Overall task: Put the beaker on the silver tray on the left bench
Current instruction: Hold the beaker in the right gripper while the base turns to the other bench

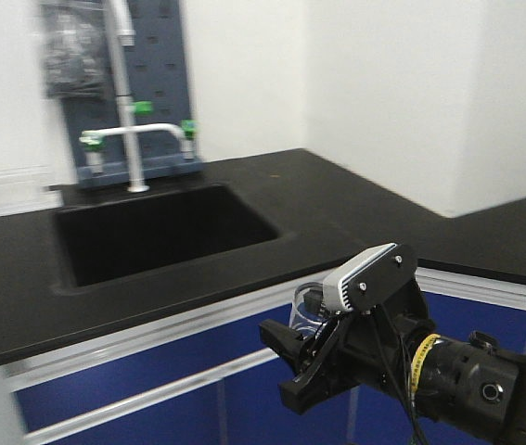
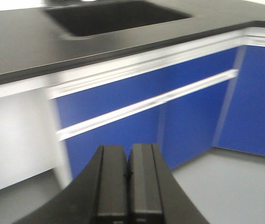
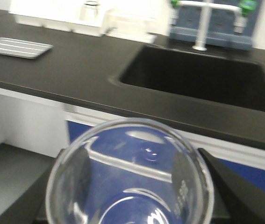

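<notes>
My right gripper [image 1: 301, 357] is shut on the small clear beaker [image 1: 307, 313] and holds it in the air in front of the blue cabinet fronts, higher than the bench top. In the right wrist view the beaker [image 3: 130, 175] fills the lower middle, its black fingers [image 3: 230, 186] on both sides. The silver tray [image 3: 16, 47] lies flat on the black bench top [image 3: 76, 65] at the far left. My left gripper [image 2: 128, 158] is shut and empty, low before the blue cabinets [image 2: 123, 121].
A black sink [image 1: 156, 232] is set into the bench, with a white tap [image 1: 133, 139] and a grey pegboard behind it. White bins [image 3: 62, 18] stand at the back left of the bench. The bench turns a corner at the right [image 1: 485, 232].
</notes>
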